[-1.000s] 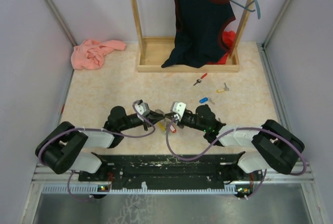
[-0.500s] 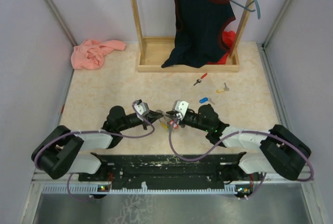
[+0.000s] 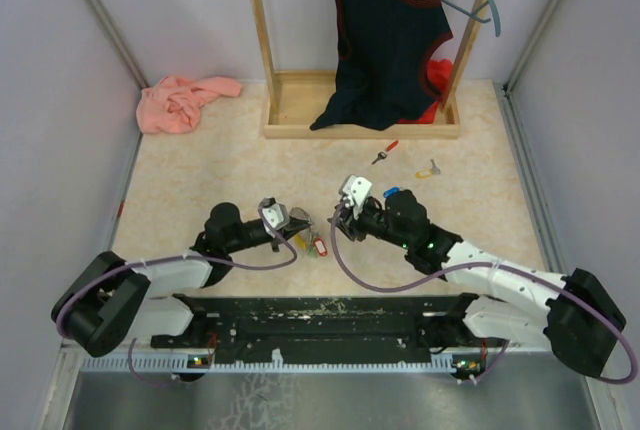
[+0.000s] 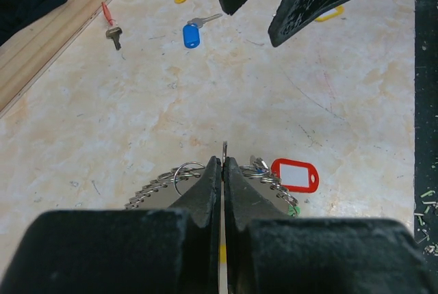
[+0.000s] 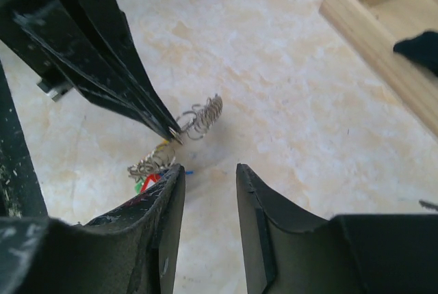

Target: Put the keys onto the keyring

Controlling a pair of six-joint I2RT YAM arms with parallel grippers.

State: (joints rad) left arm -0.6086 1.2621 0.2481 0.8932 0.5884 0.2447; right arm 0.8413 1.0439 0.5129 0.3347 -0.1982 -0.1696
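Observation:
The keyring (image 4: pixel 159 186) is a grey ridged loop held up over the beige tabletop, with a red tag (image 4: pixel 295 175) beside it. My left gripper (image 4: pixel 224 161) is shut on a thin ring of the keyring, whose edge pokes out between the fingertips. In the top view the keyring (image 3: pixel 305 238) hangs from the left gripper's fingertips. My right gripper (image 5: pixel 209 169) stands open and empty a little short of the keyring (image 5: pixel 202 115). Three keys lie loose further back: red (image 3: pixel 385 153), yellow (image 3: pixel 428 170) and blue (image 3: pixel 390 192).
A wooden rack base (image 3: pixel 300 130) stands at the back with a dark garment (image 3: pixel 385 40) hanging over it. A pink cloth (image 3: pixel 185 100) lies at the back left. Grey walls enclose both sides.
My right gripper has opened and drawn back from the keyring towards the right. My left gripper has closed onto the keyring and stayed low by it.

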